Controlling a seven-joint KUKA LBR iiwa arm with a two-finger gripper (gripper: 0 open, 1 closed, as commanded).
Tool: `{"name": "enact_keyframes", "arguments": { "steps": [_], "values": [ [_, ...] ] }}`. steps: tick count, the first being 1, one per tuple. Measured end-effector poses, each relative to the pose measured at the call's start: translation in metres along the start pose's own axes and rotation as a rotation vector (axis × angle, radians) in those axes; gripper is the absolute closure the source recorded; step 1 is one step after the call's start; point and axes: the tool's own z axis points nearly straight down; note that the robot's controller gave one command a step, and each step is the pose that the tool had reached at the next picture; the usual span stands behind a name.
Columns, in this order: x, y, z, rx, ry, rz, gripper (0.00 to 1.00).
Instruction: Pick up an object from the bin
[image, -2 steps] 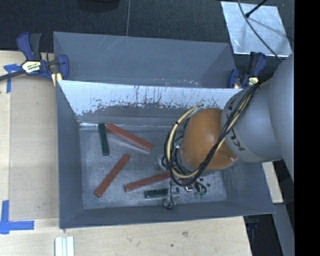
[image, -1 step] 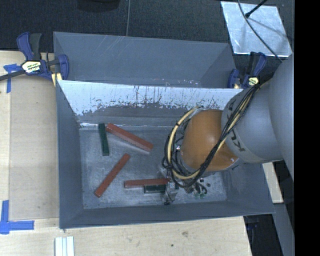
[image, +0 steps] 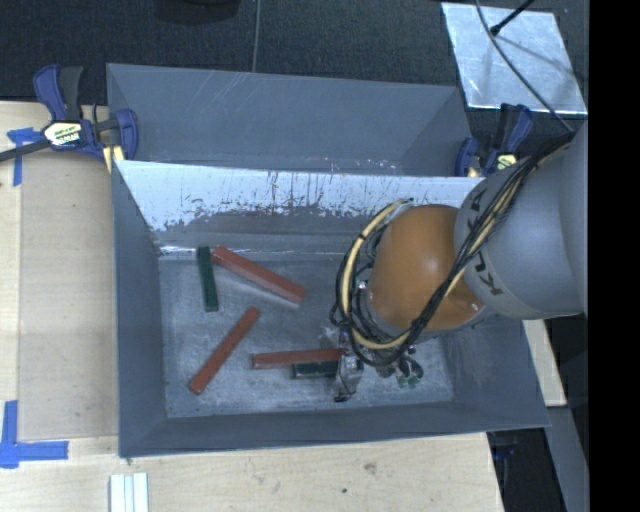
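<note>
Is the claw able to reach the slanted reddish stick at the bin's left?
Probably yes: the slanted reddish stick lies alone, nothing over or against it, and the claw hangs low nearby.

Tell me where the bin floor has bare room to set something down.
Bare floor lies between the upper red-brown stick, the slanted stick and the flat stick, and along the front wall left of the gripper. It is crowded at the gripper, where the flat stick and a dark green piece meet.

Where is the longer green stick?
The longer green stick lies at the back left of the bin floor in the camera view, beside a red-brown stick.
</note>
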Motion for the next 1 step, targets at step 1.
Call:
{"name": "enact_keyframes", "arguments": {
  "steps": [1],
  "values": [
    [0.001, -0.004, -0.1792, -0.001, -0.007, 0.051, 1.0]
  ]
}}
